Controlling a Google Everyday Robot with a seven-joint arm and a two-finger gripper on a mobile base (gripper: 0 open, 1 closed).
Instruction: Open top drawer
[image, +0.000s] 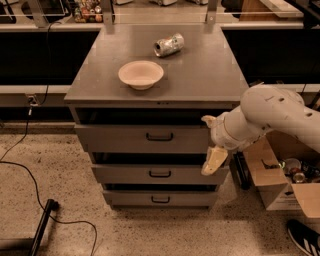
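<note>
The top drawer (115, 138) is the widest grey front, just under the cabinet top, with a small black bar handle (160, 136) at its centre. A dark gap shows above its front. My gripper (210, 142) is at the right end of this drawer front, right of the handle and apart from it. Its cream fingers (214, 160) are spread, one tip up near the drawer's top edge and one hanging down over the middle drawer (125, 174). It holds nothing. The white arm reaches in from the right.
A shallow bowl (140, 74) and a crushed can (168, 44) lie on the cabinet top (210, 75). The bottom drawer (160, 199) is below. A cardboard box of cans (280, 175) stands at the right. A black cable (30, 175) runs over the floor at the left.
</note>
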